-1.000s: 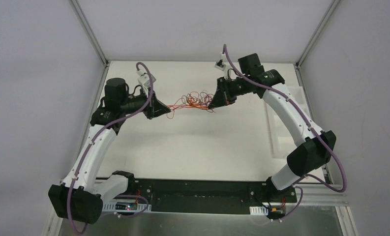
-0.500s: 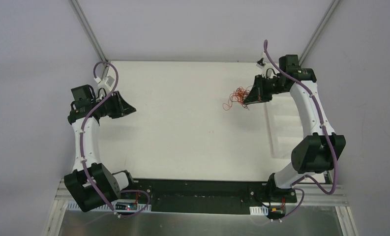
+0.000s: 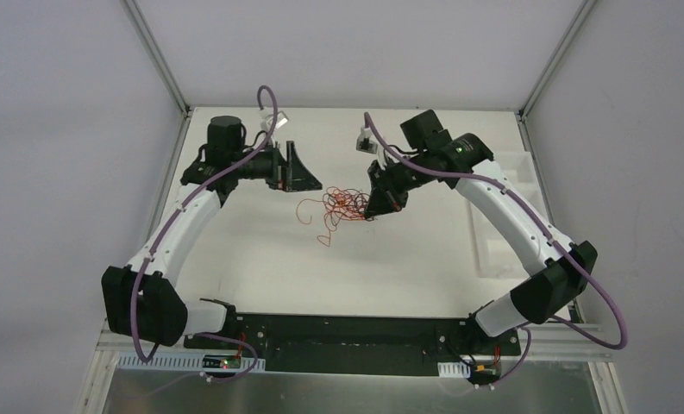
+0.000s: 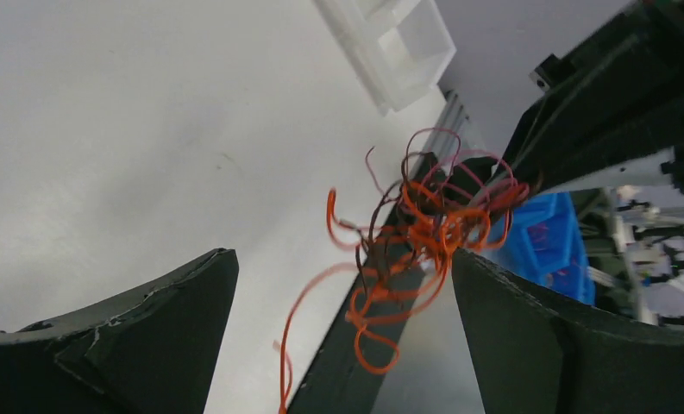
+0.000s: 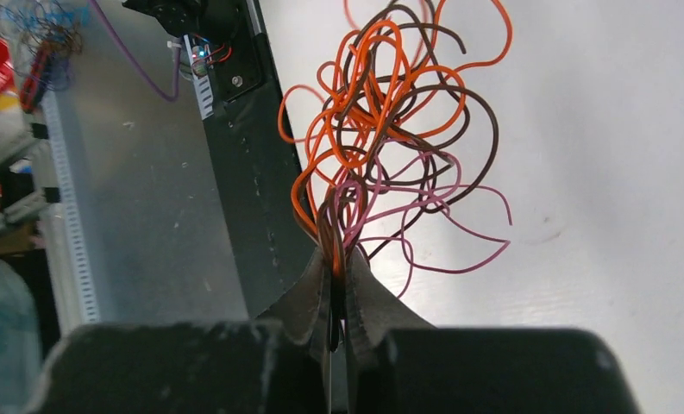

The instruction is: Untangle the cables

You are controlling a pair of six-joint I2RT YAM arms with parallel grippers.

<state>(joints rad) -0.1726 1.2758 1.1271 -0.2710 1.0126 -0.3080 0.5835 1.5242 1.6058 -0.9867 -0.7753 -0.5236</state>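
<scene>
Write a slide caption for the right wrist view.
Right fingers pinch a curly tangle of orange, dark and pink cables over the white table.

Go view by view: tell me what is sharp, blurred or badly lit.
Top external: even, soft light, faint shadows; the cables are thin but legible. Left wrist: the left claw is a dark, soft foreground; background beyond the cables blurs. Right wrist: cables crisp; right claw in shadow.

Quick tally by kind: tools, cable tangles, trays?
Tools: 2 (left tool open, right tool shut on the tangle)
Cable tangle: 1
White tray: 1
Total: 4
</scene>
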